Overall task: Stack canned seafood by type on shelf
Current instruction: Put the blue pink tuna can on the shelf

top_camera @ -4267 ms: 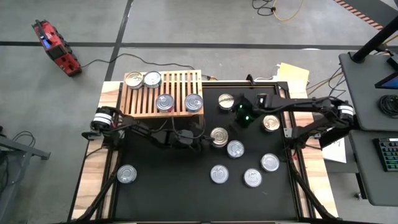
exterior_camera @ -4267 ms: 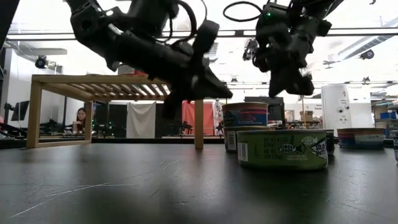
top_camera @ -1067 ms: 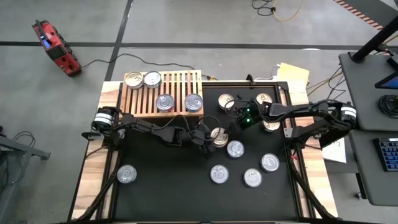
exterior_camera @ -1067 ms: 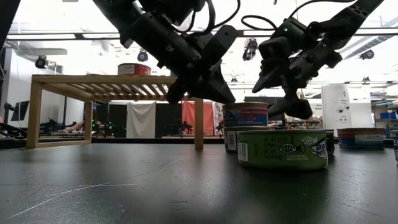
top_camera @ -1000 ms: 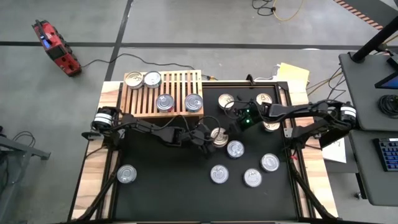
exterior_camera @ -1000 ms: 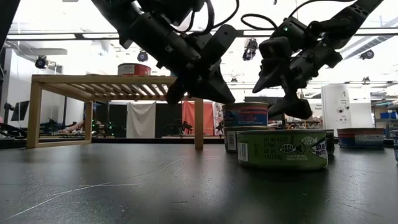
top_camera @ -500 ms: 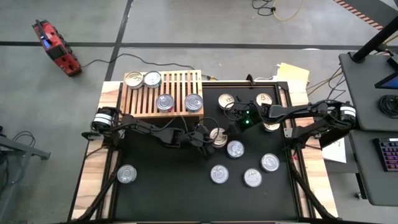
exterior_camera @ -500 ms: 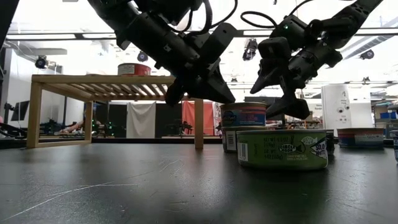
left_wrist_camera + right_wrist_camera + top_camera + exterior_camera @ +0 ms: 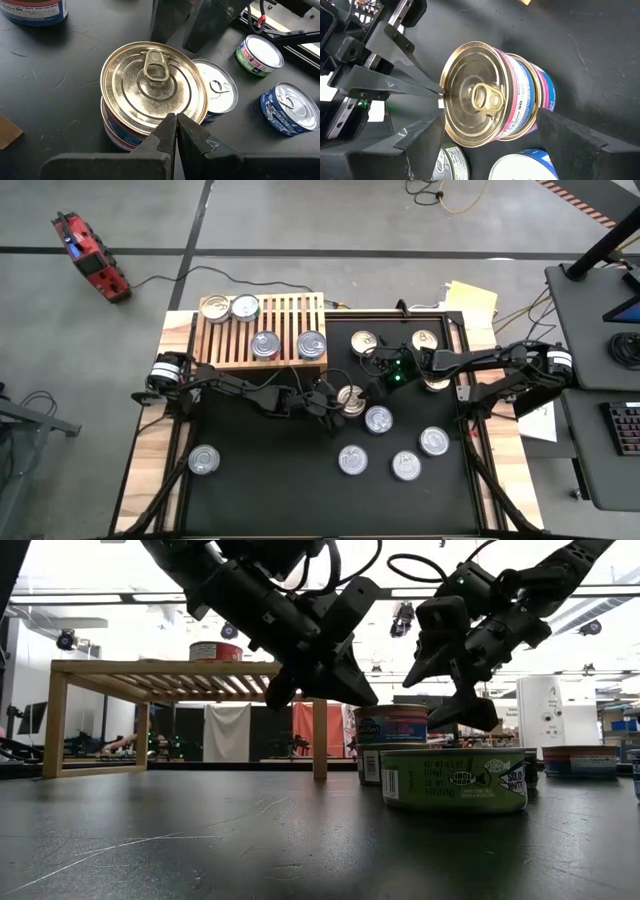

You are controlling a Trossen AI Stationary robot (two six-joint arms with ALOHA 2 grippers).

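A gold-lidded can [image 9: 152, 82] sits on a second, blue-labelled can [image 9: 116, 134] in the middle of the black mat [image 9: 270, 480], slightly off-centre on it. My left gripper [image 9: 176, 118] is shut, with its tips at this top can's rim. My right gripper [image 9: 490, 117] is open. Its fingers stand one on either side of the stack [image 9: 352, 398] without touching it. The light-wood shelf [image 9: 285, 315] at the far left carries several cans, among them two silver ones [image 9: 265, 345] [image 9: 311, 345] near its front edge. My left gripper has its shut fingertips [image 9: 432, 90] against the rim of the top can's gold lid [image 9: 446, 95], on the side facing the table's left. The fingers come slanting down from the left. The can stays upright on the lower can.
Loose cans lie on the mat: two toward the far side [image 9: 365, 342] [image 9: 425, 340], several at the near right [image 9: 378, 420] [image 9: 352, 460] [image 9: 434, 442], one at the near left [image 9: 204, 460]. A green-labelled can [image 9: 455, 780] stands before the stack in the low view.
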